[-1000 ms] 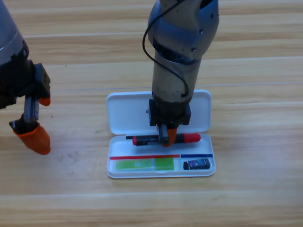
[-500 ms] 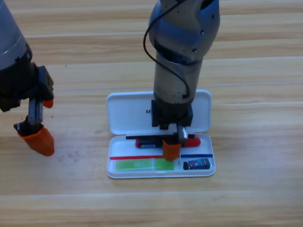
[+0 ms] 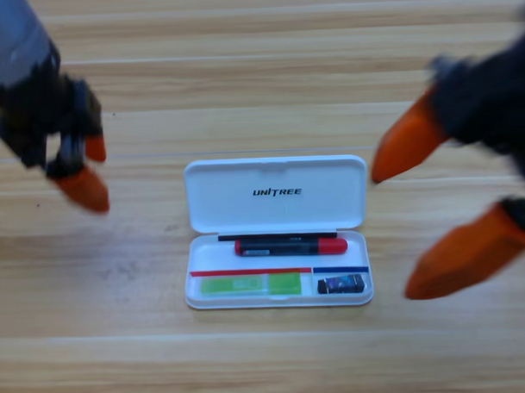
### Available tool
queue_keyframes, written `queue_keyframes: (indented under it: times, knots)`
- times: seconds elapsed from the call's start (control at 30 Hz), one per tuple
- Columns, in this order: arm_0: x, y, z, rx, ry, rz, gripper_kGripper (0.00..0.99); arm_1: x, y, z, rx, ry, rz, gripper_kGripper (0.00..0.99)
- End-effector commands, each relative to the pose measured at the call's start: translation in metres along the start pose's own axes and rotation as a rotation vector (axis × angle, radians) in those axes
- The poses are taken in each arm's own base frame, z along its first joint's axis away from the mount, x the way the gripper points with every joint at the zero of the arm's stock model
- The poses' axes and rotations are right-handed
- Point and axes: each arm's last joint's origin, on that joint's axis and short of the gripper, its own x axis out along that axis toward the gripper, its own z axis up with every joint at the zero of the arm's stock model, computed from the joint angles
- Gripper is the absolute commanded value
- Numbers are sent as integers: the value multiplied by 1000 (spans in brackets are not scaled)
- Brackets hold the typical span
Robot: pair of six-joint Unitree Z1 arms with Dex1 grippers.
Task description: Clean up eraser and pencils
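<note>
left hand: black hand with two orange jaws [image 3: 87, 172] up at the left edge over bare wooden counter [image 3: 268, 360], well away from the case. Jaws a little apart, nothing between them.

case: white hinged plastic UNITREE case [image 3: 275, 192] in the middle of the counter, lid flipped back flat, tray toward the bottom. Lid is light and thin, so I'd guess it lifts with a nudge under the far rim.

green box: slim light-green and whitish rectangle [image 3: 251, 285] lying flat in the lower left compartment of the tray. Looks light and stiff, flat straight-sided body; if it needed moving, pinch it mid-length across its width.

marker: long black-barrelled marker with red ends [image 3: 290, 245] lying lengthwise in the upper slot. Rigid and probably slippery round plastic, so grab the middle or it'll roll.

eraser: small dark navy block with a bluish wrapper [image 3: 341, 285] in the lower right compartment. Light, slightly squishy, grippy; take it across the short sides.

right hand: second black hand with orange jaws [image 3: 434, 212], big and blurry at the right edge, beside the case. Jaws spread wide, holding nothing.

progress: everything looks stowed, only closing the lid seems left.
</note>
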Motion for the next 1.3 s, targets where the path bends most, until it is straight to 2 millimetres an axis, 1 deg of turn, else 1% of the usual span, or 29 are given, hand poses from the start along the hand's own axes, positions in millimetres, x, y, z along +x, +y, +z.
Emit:
queue_keyframes:
  times: [0.03, 0.13, 0.2, 0.3, 0.37, 0.47, 0.53, 0.63, 0.73, 0.87, 0.97, 1.13, 1.3]
  knots:
    - [3, 49, -13, -45, -78, 72, 0, -32, 37, -23, -16, -160, 11, 990]
    - [4, 69, -21, -65, -152, 107, 0, -26, 38, -29, -3, -143, 33, 990]
    - [8, 87, -30, -73, -209, 91, 0, -22, 37, -32, 0, -133, 38, 990]
    - [25, 118, -43, -109, -282, 40, 0, -21, 38, -33, 1, -132, 39, 990]
    - [46, 144, -51, -140, -323, -22, 0, -20, 38, -34, 1, -132, 39, 990]
    - [86, 176, -55, -170, -360, -112, 0, -14, 35, -35, -1, -136, 37, 990]
    - [115, 190, -53, -193, -375, -186, 0, -14, 35, -34, -1, -136, 35, 990]
    - [150, 204, -47, -229, -383, -292, 0, -14, 34, -34, -3, -139, 32, 990]
    - [178, 208, -47, -264, -383, -358, 0, -13, 34, -34, -2, -135, 29, 990]
    - [199, 197, -38, -261, -380, -434, 0, -10, 34, -36, 3, -124, 29, 990]
    - [208, 188, -28, -251, -384, -487, 0, -10, 34, -37, 3, -124, 29, 990]
    - [217, 177, -14, -231, -371, -539, 0, -9, 34, -37, 4, -124, 34, 990]
    - [231, 167, 0, -203, -354, -619, 0, -10, 34, -37, 5, -126, 37, 990]
